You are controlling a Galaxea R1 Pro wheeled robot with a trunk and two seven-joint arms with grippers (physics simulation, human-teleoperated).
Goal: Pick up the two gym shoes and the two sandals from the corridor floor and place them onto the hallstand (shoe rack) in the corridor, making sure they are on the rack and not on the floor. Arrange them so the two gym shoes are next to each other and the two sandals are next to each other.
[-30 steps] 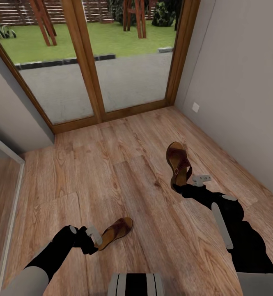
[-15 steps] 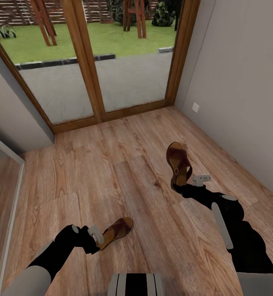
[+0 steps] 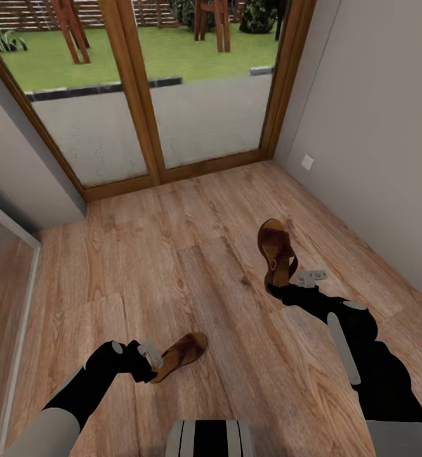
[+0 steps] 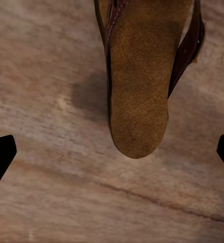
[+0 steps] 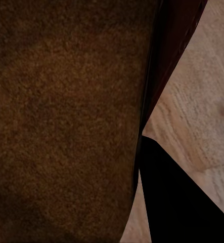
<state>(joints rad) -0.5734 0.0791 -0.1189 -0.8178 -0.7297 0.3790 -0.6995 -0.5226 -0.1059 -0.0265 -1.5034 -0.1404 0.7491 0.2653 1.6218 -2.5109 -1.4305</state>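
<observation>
Above the plank floor [image 3: 191, 254] the right gripper [image 3: 280, 287] grips one sandal [image 3: 275, 251] by its heel, toe raised; the left gripper [image 3: 148, 365] is at the other sandal [image 3: 184, 352], though its fingertips [image 4: 0, 154] sit wide of the heel.

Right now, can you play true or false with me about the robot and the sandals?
1. Each gripper has a sandal at it. True: the left gripper is at one sandal, and the right gripper is at the other sandal.
2. White sneakers lie on the wood floor. False: the sandals are the only shoes in sight.
3. The door ahead is glass. True: grass lies beyond the glass door.
4. The right sandal lies flat on the floor. False: it stands up from the right gripper.
5. A white wall plate sits low on the wall. True.
</observation>
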